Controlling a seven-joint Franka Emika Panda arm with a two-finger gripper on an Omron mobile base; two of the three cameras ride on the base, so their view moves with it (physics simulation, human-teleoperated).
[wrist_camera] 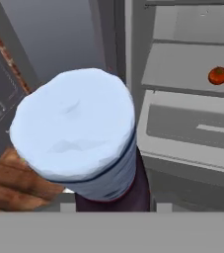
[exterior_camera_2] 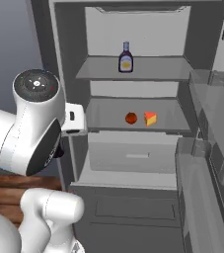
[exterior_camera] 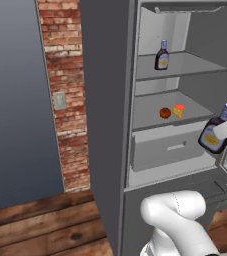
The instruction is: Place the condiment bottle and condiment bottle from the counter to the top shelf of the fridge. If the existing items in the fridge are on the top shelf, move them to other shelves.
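holding a tilted condiment bottle [exterior_camera: 216, 132] before the fridge [exterior_camera: 185, 165].

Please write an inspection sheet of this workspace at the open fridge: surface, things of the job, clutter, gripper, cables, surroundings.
Surface: top shelf of the open fridge bears one bottle; the shelf below bears two items.
Job's things: first bottle upright on the top shelf; second bottle held tilted in front of the fridge, white cap up; tomato and cheese wedge side by side on the shelf below.
Clutter: nothing seen.
Gripper: shut on the second bottle; fingers hidden.
Cables: nothing seen.
Surroundings: brick wall, wood floor, drawer, door racks.
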